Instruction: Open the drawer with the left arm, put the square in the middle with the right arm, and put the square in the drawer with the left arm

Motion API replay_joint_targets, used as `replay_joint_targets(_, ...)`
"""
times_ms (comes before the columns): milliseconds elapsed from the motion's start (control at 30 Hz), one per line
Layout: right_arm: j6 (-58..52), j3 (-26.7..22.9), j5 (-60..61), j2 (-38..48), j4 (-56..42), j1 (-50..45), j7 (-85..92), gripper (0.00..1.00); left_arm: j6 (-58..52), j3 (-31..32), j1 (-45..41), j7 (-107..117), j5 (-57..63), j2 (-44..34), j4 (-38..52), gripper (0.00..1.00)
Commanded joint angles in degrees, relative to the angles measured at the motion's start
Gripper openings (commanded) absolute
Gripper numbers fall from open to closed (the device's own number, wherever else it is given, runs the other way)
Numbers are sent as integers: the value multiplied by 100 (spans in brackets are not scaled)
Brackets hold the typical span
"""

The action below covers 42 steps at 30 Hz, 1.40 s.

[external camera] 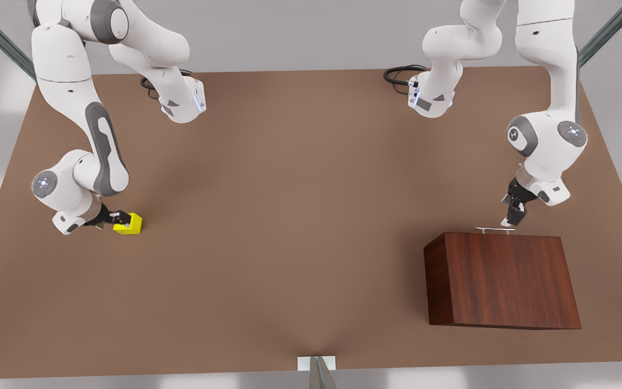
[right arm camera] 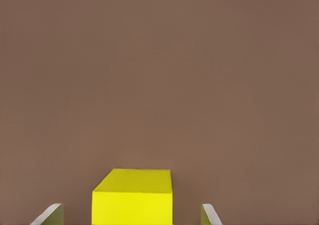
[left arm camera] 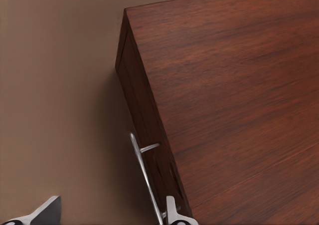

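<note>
Two arms are busy on the brown bench [external camera: 289,216]. The right tool [external camera: 118,218] sits low at about 9 o'clock of the front view, fingers spread wide with a gap either side of the yellow square [external camera: 129,223], so it's straddling it, not squeezing. The square rests on the bench, well apart from the cabinet [external camera: 502,278] down at 4 o'clock. The left tool [external camera: 512,216] hangs just above the drawer's silver handle [external camera: 495,229] at the cabinet's far edge, fingers parted; in the left wrist view one fingertip [left arm camera: 172,212] is right beside the bar, the other off to the side. Drawer looks closed.
</note>
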State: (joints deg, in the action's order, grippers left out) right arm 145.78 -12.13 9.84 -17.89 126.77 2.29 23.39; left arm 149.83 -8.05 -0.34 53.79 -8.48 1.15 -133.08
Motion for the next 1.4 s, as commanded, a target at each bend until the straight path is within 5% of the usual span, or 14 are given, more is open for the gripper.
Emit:
replay_joint_targets(0, 3, 0, 0, -13, -4, 0, -1, 100, 45, -21, -10, 0, -224, 0, -16, 100)
replay_joint_targets(500, 188, 0, 18, -637, 5, -44, 8, 100, 740, -30, -10, 0, -866, 430, -271, 100)
replay_joint_targets(600, 214, 0, 18, -690, -4, -62, 8, 83, 855, -30, -10, 0, -866, 439, -253, 100)
replay_joint_targets(767, 135, 9, 18, -681, -30, -71, 8, 79, 943, -30, -10, 0, -875, 580, -236, 100)
replay_joint_targets(933, 135, 9, 18, -672, -21, -62, 8, 61, 890, -21, -10, 0, -901, 659, -245, 100)
replay_joint_targets(1167, -568, 369, 44, -92, -118, -88, -800, 60, 380, -30, -19, 70, -928, 430, -289, 100)
replay_joint_targets(1367, -577, 571, 62, -101, -601, -2715, -4842, 61, 239, -30, -28, 70, -937, 176, -561, 100)
